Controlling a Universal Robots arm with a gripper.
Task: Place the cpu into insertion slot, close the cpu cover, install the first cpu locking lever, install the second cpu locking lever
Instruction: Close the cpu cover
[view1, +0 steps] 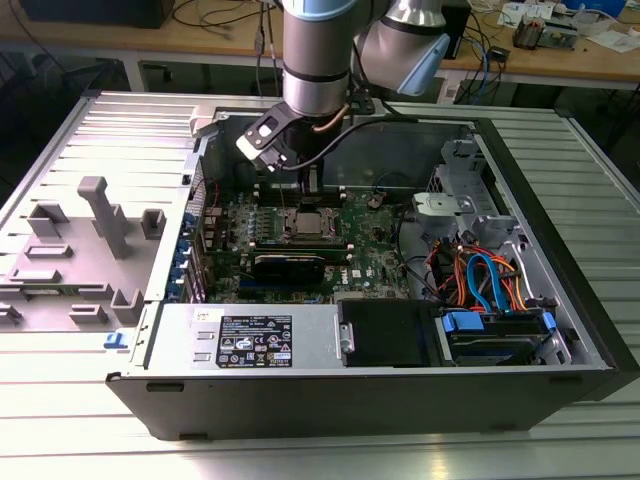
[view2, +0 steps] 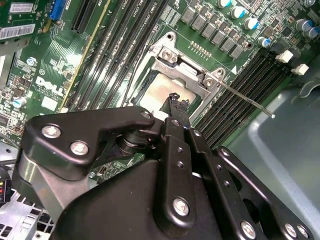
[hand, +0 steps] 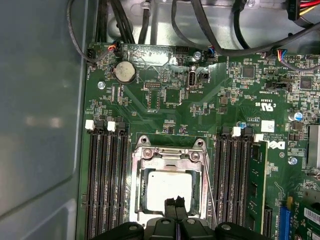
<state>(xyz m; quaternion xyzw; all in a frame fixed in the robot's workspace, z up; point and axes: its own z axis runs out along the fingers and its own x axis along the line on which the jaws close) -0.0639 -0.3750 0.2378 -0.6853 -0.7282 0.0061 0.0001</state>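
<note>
gripper (hand: 175, 204) pinched shut over the socket, holding nothing
cpu (view1: 308, 222) sits mid-frame in the exterior view, in the insertion slot (hand: 144, 192), cpu cover (hand: 167, 159) down around it, fingertips (view2: 175, 100) just above.

Arm (view1: 315, 40) stood vertical at last link, wrist (view1: 315, 95) faced straight down. Grey joint housing (view1: 405, 45) jutted toward exterior view's right. Gripper (view1: 308, 178) hung beneath wrist, pointed down. In both wrist views black linkage ran broad at base, narrowed to tip. Fingers (hand: 171, 205) pressed flat together, tips level, no gap, nothing between them.
</note>
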